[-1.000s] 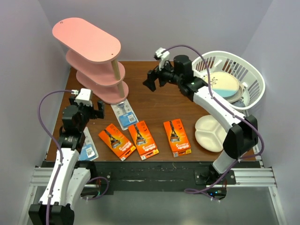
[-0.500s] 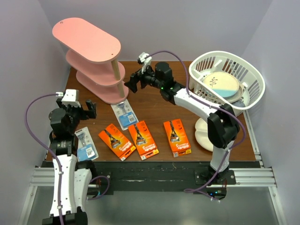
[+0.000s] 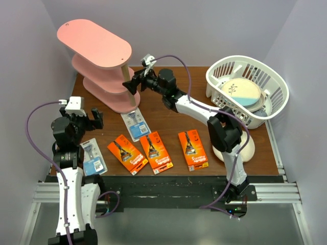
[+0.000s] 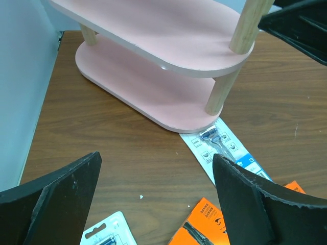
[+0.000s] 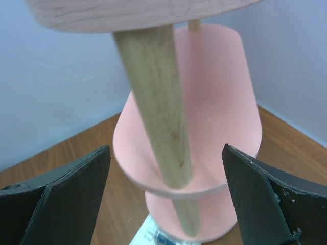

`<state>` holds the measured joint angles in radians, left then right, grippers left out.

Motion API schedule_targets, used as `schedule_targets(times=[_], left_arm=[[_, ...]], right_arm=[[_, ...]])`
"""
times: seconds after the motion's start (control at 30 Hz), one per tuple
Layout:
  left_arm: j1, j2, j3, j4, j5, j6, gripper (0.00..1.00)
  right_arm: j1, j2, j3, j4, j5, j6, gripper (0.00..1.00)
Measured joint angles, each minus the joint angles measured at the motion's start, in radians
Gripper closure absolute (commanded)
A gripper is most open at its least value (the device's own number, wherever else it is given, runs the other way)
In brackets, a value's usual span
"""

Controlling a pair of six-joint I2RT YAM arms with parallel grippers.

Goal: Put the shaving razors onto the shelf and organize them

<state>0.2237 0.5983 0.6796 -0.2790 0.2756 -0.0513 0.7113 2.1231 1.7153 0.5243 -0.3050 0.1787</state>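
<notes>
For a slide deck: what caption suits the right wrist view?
Open right gripper faces a wooden post of the pink shelf, whose visible boards are bare.

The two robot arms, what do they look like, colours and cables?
The left arm and right arm have white links with black joints. The left gripper and right gripper have black wedge fingers. A purple cable loops along each arm.
</notes>
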Motion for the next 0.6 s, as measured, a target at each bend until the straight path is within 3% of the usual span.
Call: schedule_targets(times=[0.07, 0.17, 0.3, 0.6], left_arm=[[0.011, 0.000, 0.000, 0.000, 0.003, 0.000, 0.05], [0.030, -0.002, 0.000, 0.000, 0.008, 0.000, 0.05], [0.048, -0.007, 0.000, 0.001, 0.011, 0.001, 0.05], [0.056, 0.002, -0.002, 0.030, 0.021, 0.010, 0.06]], right_arm=[[0.000, 0.034, 0.037, 0.020, 0.010, 0.002, 0.10], [0.001, 0.091, 0.097, 0.031, 0.027, -0.003, 0.23], [0.001, 0.145, 0.149, 0.031, 0.024, -0.019, 0.47], [0.006, 0.161, 0.174, 0.030, -0.026, -0.102, 0.70]])
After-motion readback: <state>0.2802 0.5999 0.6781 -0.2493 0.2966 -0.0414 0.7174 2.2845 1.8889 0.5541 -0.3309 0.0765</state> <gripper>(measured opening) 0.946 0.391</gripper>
